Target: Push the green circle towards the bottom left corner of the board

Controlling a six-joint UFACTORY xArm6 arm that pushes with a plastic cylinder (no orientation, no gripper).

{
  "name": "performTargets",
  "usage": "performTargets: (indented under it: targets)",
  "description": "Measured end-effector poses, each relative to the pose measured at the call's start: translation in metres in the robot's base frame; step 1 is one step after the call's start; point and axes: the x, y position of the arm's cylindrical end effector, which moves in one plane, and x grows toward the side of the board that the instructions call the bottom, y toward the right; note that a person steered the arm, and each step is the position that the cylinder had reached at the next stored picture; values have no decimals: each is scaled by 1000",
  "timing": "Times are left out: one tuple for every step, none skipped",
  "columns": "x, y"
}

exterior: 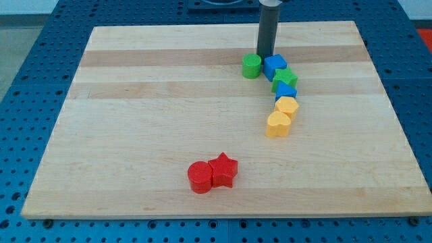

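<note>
With no hand fitted, my tip [267,55] sits behind the green plastic circle [252,66] near the wooden surface's [135,121] top, touching the blue cube [275,67], so a push may drag it along.

The green circle [252,65], a short upright cylinder, sits near the board's top edge, right of centre.

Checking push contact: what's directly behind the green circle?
My tip stands just behind the green circle, toward the view's top right, beside the blue block. The circle may hide the contact point.
</note>
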Motion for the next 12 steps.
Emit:
performTargets:
  targets:
    - [5, -26]
    - [23, -49]
    - [41, -69]
    - [62, -77]
    - [81, -77]
    - [101, -79]
    - [125, -79]
    - [141, -81]
    - [152, -87]
    - [161, -95]
    - [170, -109]
    - [171, -126]
